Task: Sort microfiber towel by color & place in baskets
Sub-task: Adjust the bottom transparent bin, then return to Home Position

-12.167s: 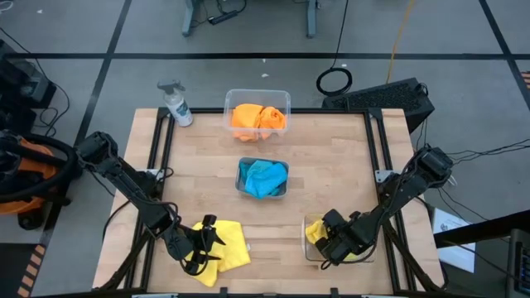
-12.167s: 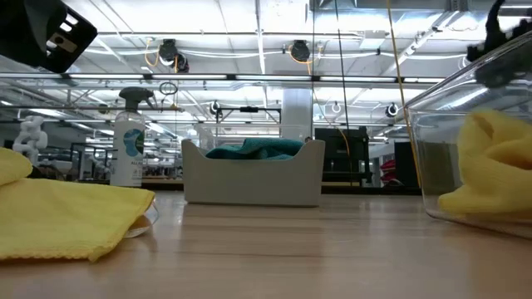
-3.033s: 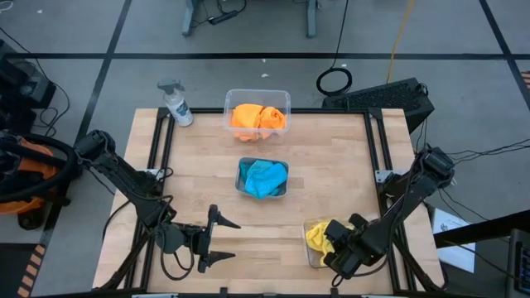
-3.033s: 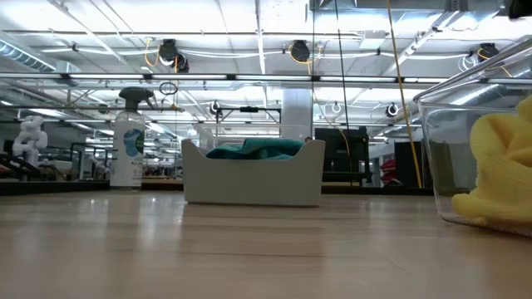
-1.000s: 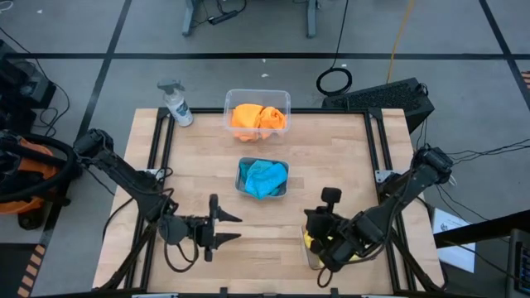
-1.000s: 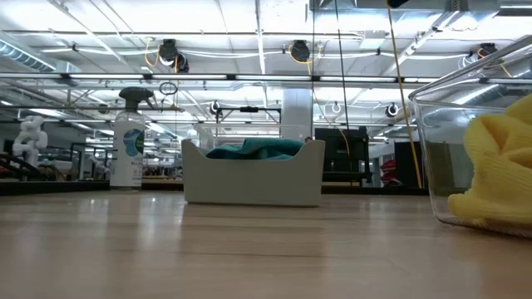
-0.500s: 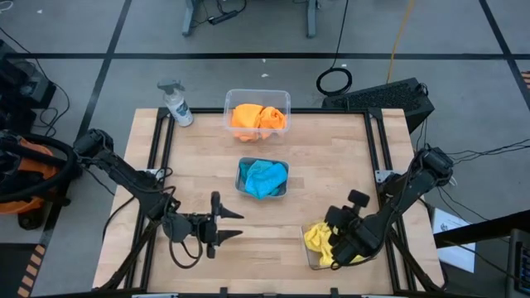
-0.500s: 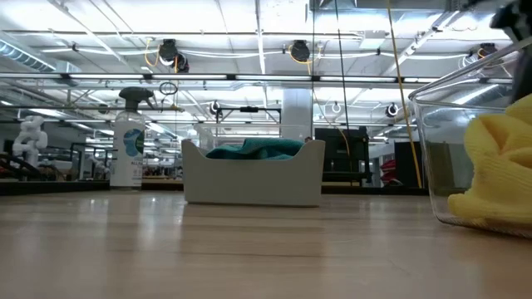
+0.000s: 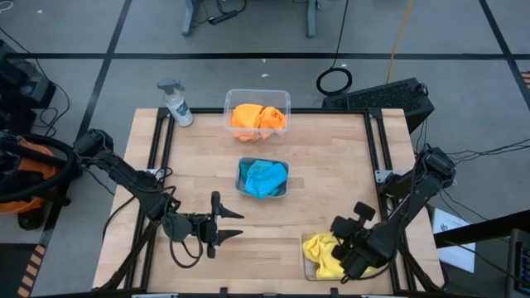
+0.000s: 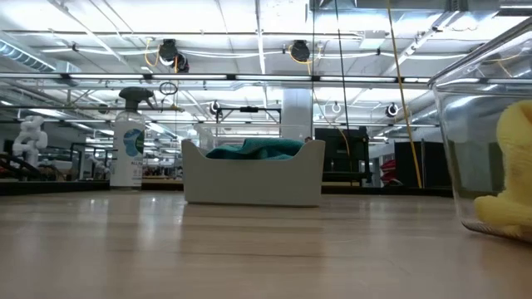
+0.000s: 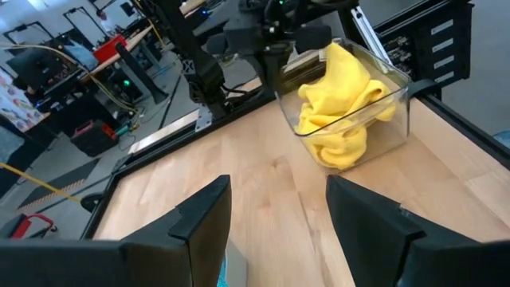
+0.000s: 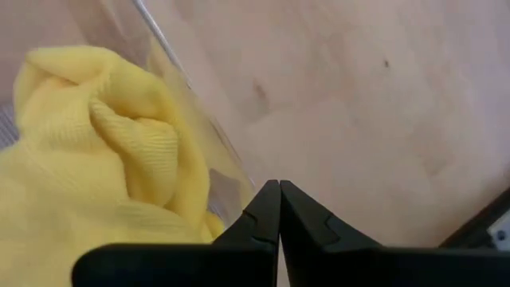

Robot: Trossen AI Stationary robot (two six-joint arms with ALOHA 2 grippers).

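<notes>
Two yellow towels [image 9: 321, 251] lie bunched in a clear tub [image 9: 306, 271] near the table's near right corner; they also show in the left wrist view [image 11: 343, 104] and the low view [image 10: 515, 183]. My right gripper [image 9: 349, 255] is shut at this tub's far wall. Turquoise towels fill the small greyish tub [image 9: 262, 178] at mid-table. Orange towels fill a clear tub [image 9: 257, 117] at the far edge. My left gripper [image 9: 240, 224] hovers open over bare wood at the near left, pointing toward the yellow tub. My right gripper is just outside the rim [image 12: 199, 104] of the yellow towels' tub with nothing between its two fingertips [image 12: 267, 203], slanting down from above on the tub's far side. The tub's bottom stays on the table, upright.
A grey-white spray bottle [image 9: 176, 103] stands at the far left corner. Black frame rails [image 9: 157, 157] run along the table's left and right sides. Bare wood lies between the left gripper and the yellow tub.
My right gripper has moved toward the table's near right corner, and the tub with the yellow towels has slid along the table with it, staying upright. My left gripper has stayed open and risen.
</notes>
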